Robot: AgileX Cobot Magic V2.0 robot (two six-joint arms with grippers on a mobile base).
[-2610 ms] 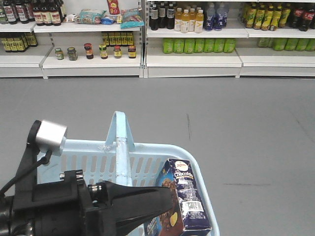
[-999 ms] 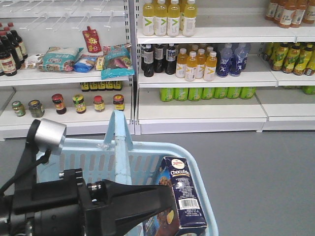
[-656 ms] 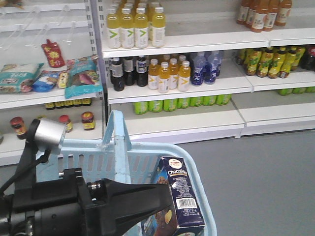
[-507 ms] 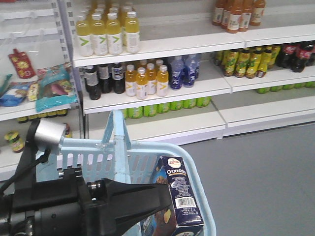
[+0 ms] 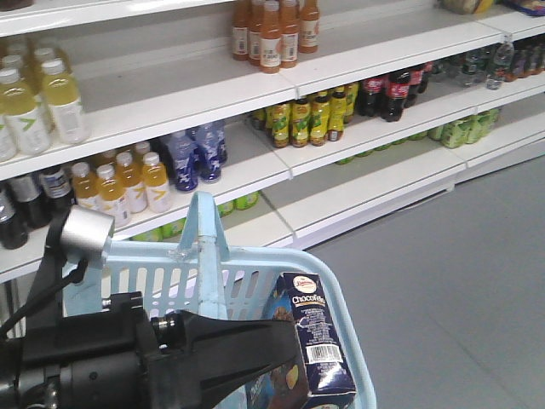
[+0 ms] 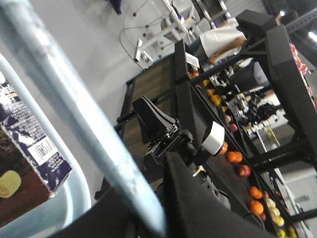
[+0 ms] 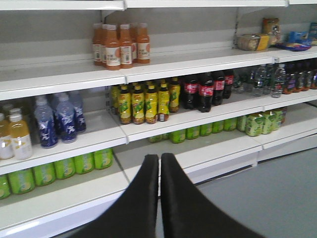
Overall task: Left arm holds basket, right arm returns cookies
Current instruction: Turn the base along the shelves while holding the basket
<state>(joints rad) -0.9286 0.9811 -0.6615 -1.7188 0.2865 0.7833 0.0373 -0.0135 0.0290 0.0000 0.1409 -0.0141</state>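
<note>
Left arm's matte-black wedge-shaped gripper (image 5: 283, 360) sits near left in the front view. It's clamped on the flat upright handle (image 5: 207, 247) of the light blue plastic slotted shopping basket (image 5: 145, 277), and the wrist cam shows that handle running right between the jaws. The tall dark navy Chocofello cookie carton (image 5: 319, 336) is inside the basket on its right side, tilted against the right wall with the barcode label showing. Right arm's black gripper (image 7: 159, 156) is pinched closed on nothing, facing the white store shelves (image 7: 188, 59) of bottled drinks on the far side.
</note>
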